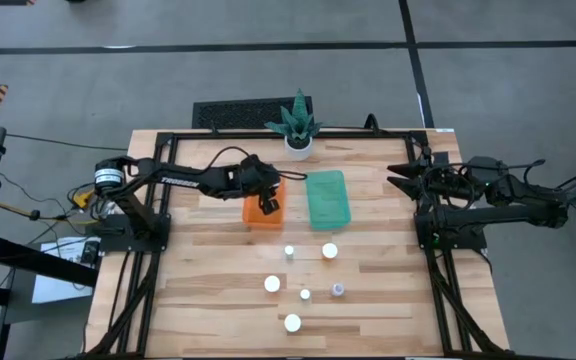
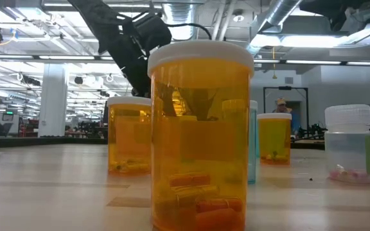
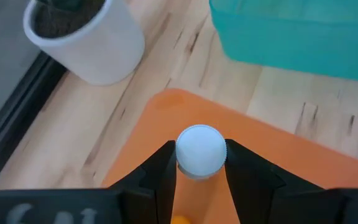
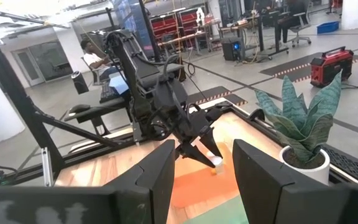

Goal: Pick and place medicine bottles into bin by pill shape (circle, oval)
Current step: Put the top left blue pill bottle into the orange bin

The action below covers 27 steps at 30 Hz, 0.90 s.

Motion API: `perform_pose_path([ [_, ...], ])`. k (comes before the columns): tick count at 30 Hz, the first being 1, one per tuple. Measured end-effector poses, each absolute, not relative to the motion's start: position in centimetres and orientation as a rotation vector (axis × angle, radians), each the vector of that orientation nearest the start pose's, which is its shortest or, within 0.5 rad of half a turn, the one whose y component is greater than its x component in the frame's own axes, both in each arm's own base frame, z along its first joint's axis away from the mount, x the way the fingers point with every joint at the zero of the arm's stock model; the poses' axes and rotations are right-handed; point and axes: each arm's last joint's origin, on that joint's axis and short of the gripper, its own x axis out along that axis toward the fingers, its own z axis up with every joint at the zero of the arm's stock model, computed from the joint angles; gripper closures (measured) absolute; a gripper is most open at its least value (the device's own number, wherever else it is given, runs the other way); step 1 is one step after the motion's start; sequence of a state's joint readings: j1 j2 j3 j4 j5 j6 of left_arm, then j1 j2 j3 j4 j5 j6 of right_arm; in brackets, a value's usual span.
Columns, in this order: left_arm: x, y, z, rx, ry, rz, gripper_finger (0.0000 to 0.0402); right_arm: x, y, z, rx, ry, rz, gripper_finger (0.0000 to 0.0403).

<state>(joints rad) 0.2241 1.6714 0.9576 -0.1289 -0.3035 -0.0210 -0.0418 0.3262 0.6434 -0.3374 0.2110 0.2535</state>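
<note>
The left gripper hangs over the orange bin, its two dark fingers pinching a medicine bottle by the sides just under its round white cap. From above, only that cap shows, with a hint of orange below it. The green bin sits just beside the orange one, and the white plant pot stands near both at the table's far edge. Six more white-capped bottles stand loose in the middle of the table; the nearest bottle in the low view is amber, with oblong pills inside. The right gripper waits at the table's right edge, fingers spread, holding nothing.
</note>
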Motion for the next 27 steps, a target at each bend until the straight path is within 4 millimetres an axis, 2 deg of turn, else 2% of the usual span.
perform_pose_path([
  [9,32.3,8.2,16.7,0.005,0.824,0.509,0.0287,8.0,-0.9,32.0,0.251,-0.012,-0.254,0.0228],
  [27,32.2,8.7,16.7,0.007,0.822,0.496,0.0287,8.0,-0.9,31.9,0.25,-0.007,-0.254,0.0228],
])
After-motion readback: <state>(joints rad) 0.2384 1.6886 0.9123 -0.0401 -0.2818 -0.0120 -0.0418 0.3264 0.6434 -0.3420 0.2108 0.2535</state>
